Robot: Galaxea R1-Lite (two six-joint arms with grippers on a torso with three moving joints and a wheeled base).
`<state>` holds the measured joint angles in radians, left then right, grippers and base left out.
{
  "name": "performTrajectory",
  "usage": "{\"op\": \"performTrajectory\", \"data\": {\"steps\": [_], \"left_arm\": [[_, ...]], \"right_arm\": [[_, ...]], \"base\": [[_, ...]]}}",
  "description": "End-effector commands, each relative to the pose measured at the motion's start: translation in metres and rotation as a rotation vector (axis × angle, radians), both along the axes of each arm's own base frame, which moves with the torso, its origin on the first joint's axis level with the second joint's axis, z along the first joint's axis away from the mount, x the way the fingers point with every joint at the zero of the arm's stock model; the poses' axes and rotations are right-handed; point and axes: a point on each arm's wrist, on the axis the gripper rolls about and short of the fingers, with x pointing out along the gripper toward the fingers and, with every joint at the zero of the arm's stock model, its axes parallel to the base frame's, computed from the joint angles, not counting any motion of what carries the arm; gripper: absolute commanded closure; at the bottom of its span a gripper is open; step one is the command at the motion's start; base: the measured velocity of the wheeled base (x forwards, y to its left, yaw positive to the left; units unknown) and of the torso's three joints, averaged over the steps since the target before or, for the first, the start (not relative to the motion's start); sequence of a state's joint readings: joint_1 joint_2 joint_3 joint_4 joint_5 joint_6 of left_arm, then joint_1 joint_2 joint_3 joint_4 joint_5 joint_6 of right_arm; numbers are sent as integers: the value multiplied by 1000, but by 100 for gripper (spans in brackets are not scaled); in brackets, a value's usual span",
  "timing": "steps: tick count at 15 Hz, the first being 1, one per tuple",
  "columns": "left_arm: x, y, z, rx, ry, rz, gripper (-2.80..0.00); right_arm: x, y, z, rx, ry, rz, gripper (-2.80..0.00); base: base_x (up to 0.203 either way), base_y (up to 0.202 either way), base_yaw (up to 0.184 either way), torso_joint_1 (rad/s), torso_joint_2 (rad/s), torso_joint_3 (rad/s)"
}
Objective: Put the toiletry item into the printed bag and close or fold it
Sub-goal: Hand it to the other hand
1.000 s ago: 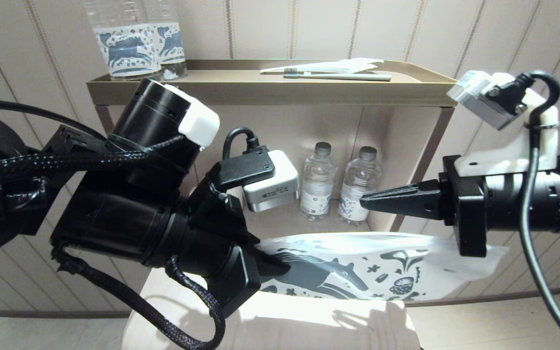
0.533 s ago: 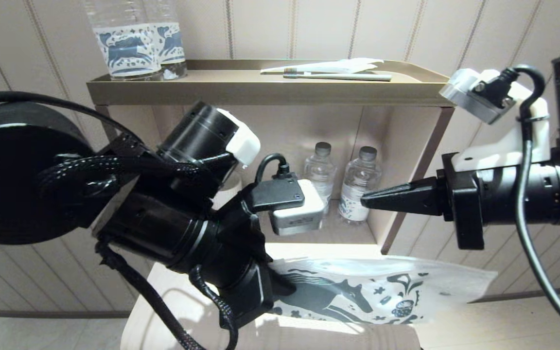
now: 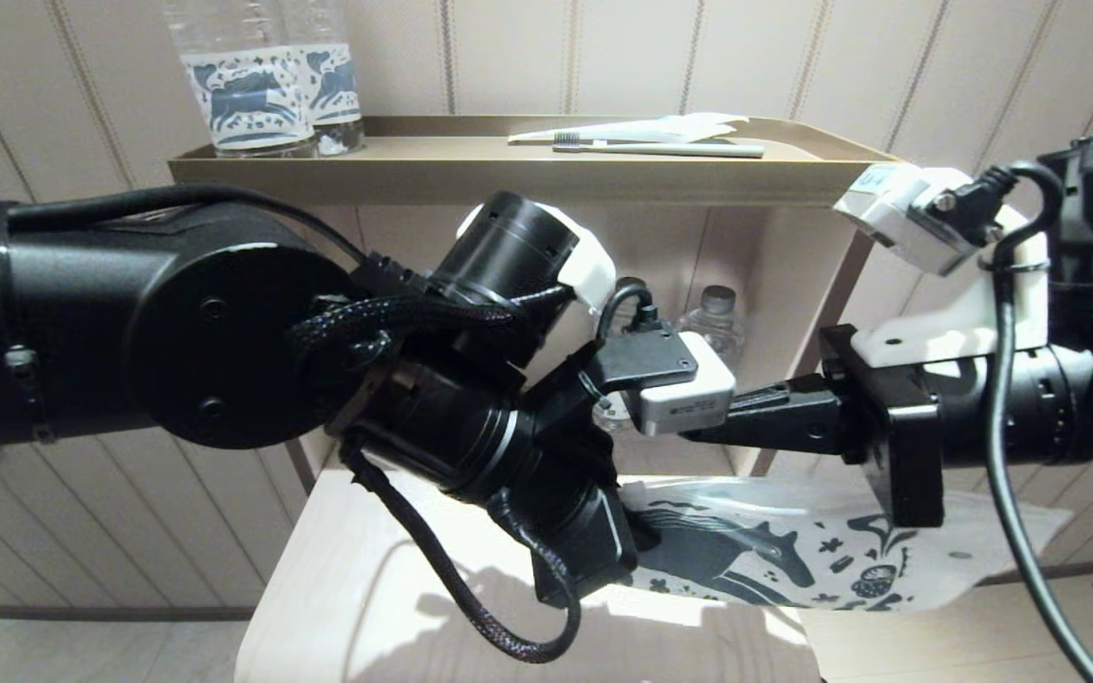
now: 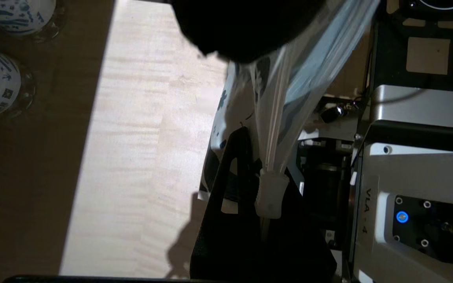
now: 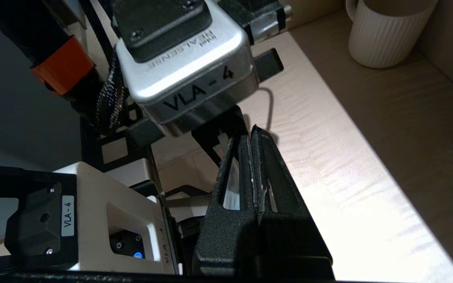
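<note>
The printed bag, a thin, flat, crinkly white pouch with a dark horse and small motifs, hangs level above the pale wood-grain table, pinched at one end by the left gripper. The right gripper, jaws pressed together on nothing, points level just above it. Behind stand a tan shelf unit, clear water bottles and ribbed beige wall panelling.

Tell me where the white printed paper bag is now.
In the head view, the white printed paper bag hangs low at centre-right, pinched by the left tool above the pale wooden table.
</note>
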<state>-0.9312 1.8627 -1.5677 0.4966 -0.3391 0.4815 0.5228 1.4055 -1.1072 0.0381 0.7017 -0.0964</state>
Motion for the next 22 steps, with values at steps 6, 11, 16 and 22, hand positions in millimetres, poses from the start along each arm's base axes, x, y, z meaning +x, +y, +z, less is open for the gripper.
{"op": "performTrajectory", "data": {"steps": [6, 11, 16, 22], "left_arm": [[-3, 1, -2, 10, 6, -5, 0], [-5, 9, 1, 24, 0, 3, 0], [2, 16, 1, 38, -3, 27, 0], [8, 19, 1, 36, -10, 43, 0]], "right_arm": [[0, -1, -7, -11, 14, -1, -280], [5, -7, -5, -25, 4, -33, -280], [-3, -25, -1, -166, 29, -36, -280], [-9, -38, -2, -292, 11, -40, -280]], "base": [[0, 0, 0, 0, 0, 0], [0, 0, 0, 0, 0, 0], [0, 0, 0, 0, 0, 0], [0, 0, 0, 0, 0, 0]]}}
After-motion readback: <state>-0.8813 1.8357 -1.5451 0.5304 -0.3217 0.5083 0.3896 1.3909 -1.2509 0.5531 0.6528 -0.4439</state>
